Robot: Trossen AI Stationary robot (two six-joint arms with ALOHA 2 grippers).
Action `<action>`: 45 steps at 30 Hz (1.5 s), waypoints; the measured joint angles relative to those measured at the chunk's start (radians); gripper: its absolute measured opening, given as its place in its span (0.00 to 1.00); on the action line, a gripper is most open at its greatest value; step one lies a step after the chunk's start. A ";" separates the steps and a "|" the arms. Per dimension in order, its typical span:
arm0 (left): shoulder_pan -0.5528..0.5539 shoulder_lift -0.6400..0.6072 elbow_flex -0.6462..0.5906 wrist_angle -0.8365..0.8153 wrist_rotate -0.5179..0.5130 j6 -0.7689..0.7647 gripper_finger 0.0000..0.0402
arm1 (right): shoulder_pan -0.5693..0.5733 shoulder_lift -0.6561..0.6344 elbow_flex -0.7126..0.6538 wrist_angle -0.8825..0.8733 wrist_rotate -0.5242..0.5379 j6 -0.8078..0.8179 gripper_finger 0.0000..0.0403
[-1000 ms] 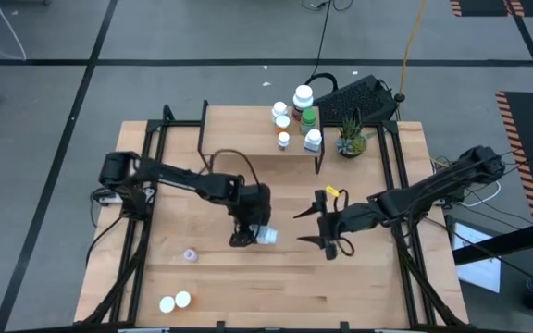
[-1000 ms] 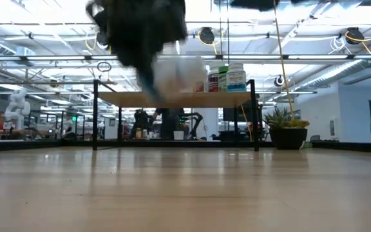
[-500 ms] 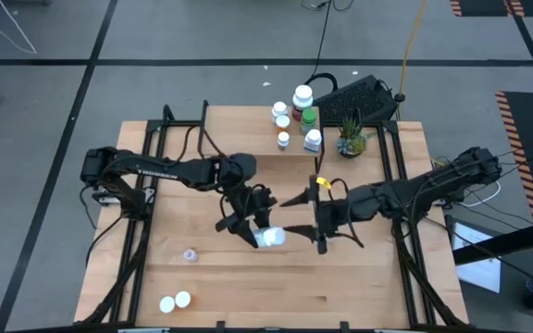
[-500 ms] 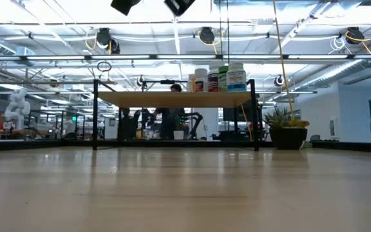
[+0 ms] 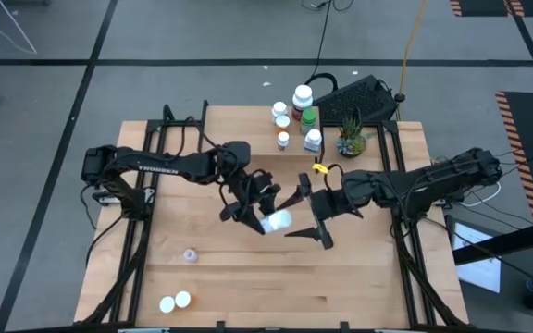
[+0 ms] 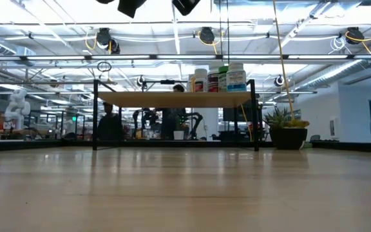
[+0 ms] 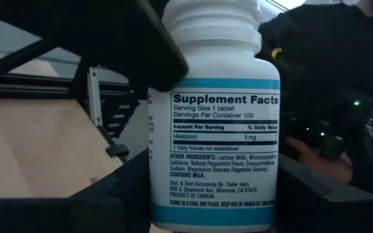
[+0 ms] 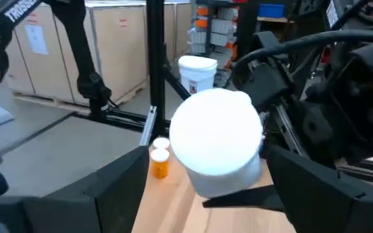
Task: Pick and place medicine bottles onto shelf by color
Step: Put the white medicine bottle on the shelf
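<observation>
In the high view the light-wood table [image 5: 248,277] fills the centre of the frame on a grey floor crossed by dark lines. At its lower left stand two white-capped orange bottles and a small pale bottle [image 5: 190,254]. Left of centre, the left gripper [image 5: 259,208] clamps a white melatonin bottle [image 5: 275,221] raised above the boards. Just right of it the right gripper [image 5: 310,211] faces the bottle's cap, fingers spread wide around nothing. Upper centre, the shelf [image 5: 248,139] carries a cluster of medicine bottles [image 5: 296,116] at its right end, beside a potted plant [image 5: 350,139] and a keyboard [image 5: 359,97]. The low view shows a lit workshop hall behind the shelf
</observation>
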State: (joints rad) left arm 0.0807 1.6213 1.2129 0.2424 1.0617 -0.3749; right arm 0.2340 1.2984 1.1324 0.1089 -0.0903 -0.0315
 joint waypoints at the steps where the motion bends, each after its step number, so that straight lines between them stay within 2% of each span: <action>1: 0.000 0.000 0.000 0.000 0.003 -0.002 0.58 | 0.001 0.000 0.000 0.000 0.006 -0.011 0.77; 7: 0.005 0.000 0.000 0.014 0.006 -0.032 0.58 | 0.003 0.034 0.000 0.079 0.048 -0.086 0.72; 17: 0.000 0.002 -0.002 0.168 -0.001 -0.122 0.58 | 0.003 0.094 0.002 0.119 0.064 -0.119 0.42; 21: -0.006 0.002 -0.002 0.170 -0.012 -0.143 0.58 | 0.003 0.089 0.002 0.117 0.059 -0.120 0.38; 24: -0.005 0.000 -0.001 0.166 -0.042 -0.238 0.59 | 0.003 0.077 0.002 0.104 0.057 -0.113 0.38; 29: -0.008 -0.005 0.002 0.191 -0.173 -0.513 0.68 | 0.010 0.010 -0.003 0.053 0.070 -0.106 0.38; 31: -0.013 -0.005 0.003 0.207 -0.225 -0.562 0.71 | 0.010 -0.030 -0.003 -0.001 0.072 -0.102 0.37; 36: -0.029 -0.002 0.002 0.200 -0.316 -0.510 0.81 | 0.007 -0.108 -0.002 -0.164 0.080 -0.031 0.37; 39: -0.019 -0.002 0.002 0.088 -0.402 -0.531 0.84 | 0.004 -0.142 0.000 -0.283 0.086 0.027 0.37; 42: 0.000 0.000 0.001 -0.018 -0.466 -0.523 0.84 | 0.002 -0.156 0.000 -0.419 0.092 0.084 0.37; 45: 0.008 0.000 0.001 -0.032 -0.552 -0.476 0.80 | -0.006 -0.151 0.000 -0.562 0.104 0.152 0.37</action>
State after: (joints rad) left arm 0.0884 1.6211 1.2137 0.2107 0.5097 -0.8504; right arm 0.2285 1.1470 1.1320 -0.4533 0.0133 0.1209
